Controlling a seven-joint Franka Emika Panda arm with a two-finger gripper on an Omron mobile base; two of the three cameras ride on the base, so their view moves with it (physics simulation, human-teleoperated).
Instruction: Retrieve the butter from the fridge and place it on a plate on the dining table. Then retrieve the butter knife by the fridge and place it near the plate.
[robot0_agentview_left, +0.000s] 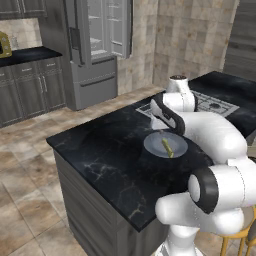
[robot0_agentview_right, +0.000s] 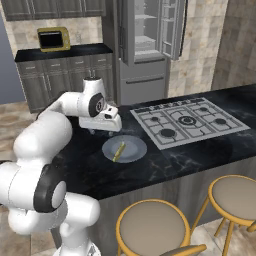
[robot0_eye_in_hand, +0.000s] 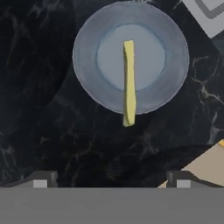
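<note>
Yellow butter (robot0_eye_in_hand: 128, 83) lying on plate (robot0_eye_in_hand: 87, 65); end effector (robot0_eye_in_hand: 111, 179) spread, empty.

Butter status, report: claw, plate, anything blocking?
Claw open, empty, above the dining table. Butter lies on the plate, one end overhanging the rim. Nothing in the way.

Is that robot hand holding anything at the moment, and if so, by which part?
Nothing is held. The gripper is open with empty fingers, above the dining table. The butter lies on the plate, one end past the rim.
</note>
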